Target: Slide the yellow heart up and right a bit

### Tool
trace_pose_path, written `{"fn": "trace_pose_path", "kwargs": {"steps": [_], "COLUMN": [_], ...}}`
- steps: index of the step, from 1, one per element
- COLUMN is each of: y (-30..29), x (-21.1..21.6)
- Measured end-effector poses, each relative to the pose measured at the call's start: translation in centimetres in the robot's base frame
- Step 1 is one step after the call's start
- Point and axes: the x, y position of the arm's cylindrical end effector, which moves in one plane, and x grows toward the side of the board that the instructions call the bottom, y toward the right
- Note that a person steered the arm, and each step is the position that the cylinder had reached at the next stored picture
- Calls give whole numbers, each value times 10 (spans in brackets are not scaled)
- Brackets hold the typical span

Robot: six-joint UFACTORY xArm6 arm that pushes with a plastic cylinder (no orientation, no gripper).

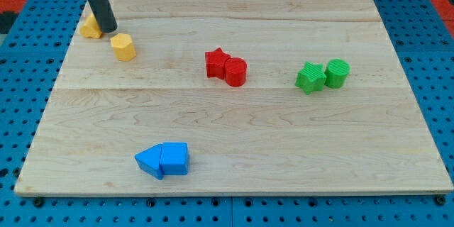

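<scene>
Against yellow heart (pixel 90 26), my tip (pixel 108 30)

Touching pairs: red star (pixel 216 62) and cylinder (pixel 236 72); green star (pixel 310 77) and cylinder (pixel 338 73); two blue blocks (pixel 163 159).

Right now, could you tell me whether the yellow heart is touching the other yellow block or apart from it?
Apart. Bare wood shows between the yellow heart and the yellow block. My tip stands at the heart's right edge.
</scene>
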Motion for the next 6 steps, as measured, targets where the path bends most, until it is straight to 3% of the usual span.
{"fn": "trace_pose_path", "kwargs": {"steps": [1, 2, 4, 5, 6], "y": [2, -56, -52, -10, -8], "x": [41, 42, -33, -36, -36]}}
